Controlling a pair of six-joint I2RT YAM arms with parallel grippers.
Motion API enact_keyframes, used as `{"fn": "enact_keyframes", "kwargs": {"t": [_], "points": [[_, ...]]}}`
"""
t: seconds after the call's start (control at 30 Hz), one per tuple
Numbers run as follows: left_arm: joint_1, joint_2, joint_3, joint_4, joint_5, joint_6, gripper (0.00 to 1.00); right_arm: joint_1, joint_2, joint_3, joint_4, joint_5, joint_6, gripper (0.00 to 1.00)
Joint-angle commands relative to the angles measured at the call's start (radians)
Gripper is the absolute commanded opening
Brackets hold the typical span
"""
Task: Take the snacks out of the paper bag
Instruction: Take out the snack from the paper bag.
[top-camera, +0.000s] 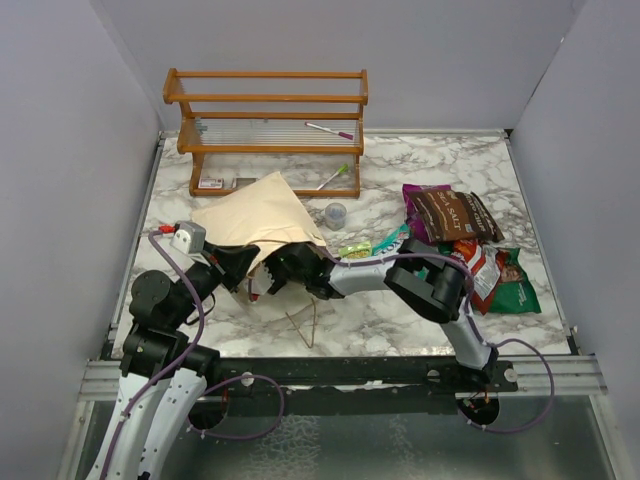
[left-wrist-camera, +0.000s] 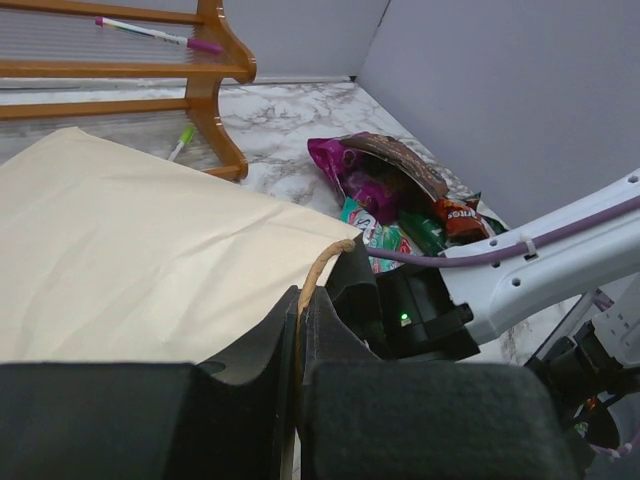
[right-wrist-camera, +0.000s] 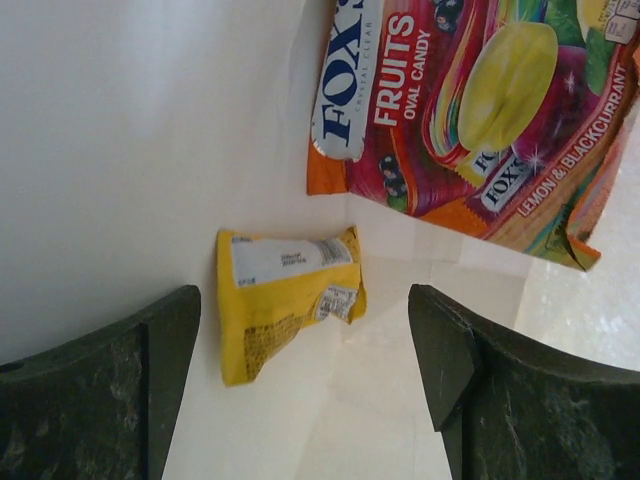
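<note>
The cream paper bag (top-camera: 255, 215) lies on its side with its mouth toward the arms. My left gripper (top-camera: 238, 265) is shut on the bag's tan string handle (left-wrist-camera: 322, 262) at the mouth edge, in the left wrist view (left-wrist-camera: 298, 300). My right gripper (top-camera: 285, 268) reaches into the mouth and is open and empty (right-wrist-camera: 305, 325). Inside the bag a yellow packet (right-wrist-camera: 285, 300) lies just ahead of the jaws. A colourful Fox's Fruits packet (right-wrist-camera: 470, 100) lies beyond it. Dark brown (top-camera: 455, 215), purple (top-camera: 425, 192), red-orange (top-camera: 480, 265), green (top-camera: 515, 285) and teal (top-camera: 395, 240) packets lie on the table to the right.
A wooden rack (top-camera: 265, 100) with pens stands behind the bag. A small clear cup (top-camera: 336, 214) stands next to the bag's right side. A small green-yellow packet (top-camera: 355, 250) lies by the right forearm. The other string handle (top-camera: 305, 325) trails on the marble toward the front edge.
</note>
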Motion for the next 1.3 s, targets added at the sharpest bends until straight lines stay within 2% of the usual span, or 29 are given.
{"fn": "enact_keyframes", "kwargs": {"t": [0.0,0.2,0.3,0.47,0.73,0.83,0.93,1.17,1.27], "points": [[0.005,-0.013,0.02,0.024,0.017,0.006,0.0,-0.009,0.105,0.067,0.125,0.034,-0.045,0.84],[0.003,-0.013,0.023,0.018,0.014,0.008,0.0,-0.03,0.214,0.168,0.202,0.047,-0.072,0.8],[0.003,-0.011,0.023,0.019,0.014,0.009,0.0,-0.037,0.254,0.21,0.238,0.082,-0.081,0.74],[0.003,-0.005,0.022,0.021,0.015,0.01,0.0,-0.038,0.27,0.233,0.245,0.083,-0.074,0.43],[0.001,0.006,0.022,0.02,0.01,0.008,0.0,-0.024,0.17,0.11,0.285,0.058,-0.004,0.1],[0.002,0.012,0.021,0.02,0.008,0.008,0.0,-0.011,0.104,0.026,0.307,0.051,0.045,0.02],[0.002,0.016,0.021,0.019,0.005,0.007,0.0,0.006,0.024,-0.077,0.352,0.054,0.111,0.01],[0.004,0.026,0.021,0.019,0.003,0.007,0.0,0.085,-0.192,-0.267,0.314,0.022,0.251,0.01],[0.004,0.021,0.021,0.014,-0.001,0.006,0.0,0.111,-0.313,-0.379,0.291,-0.041,0.354,0.01]]}}
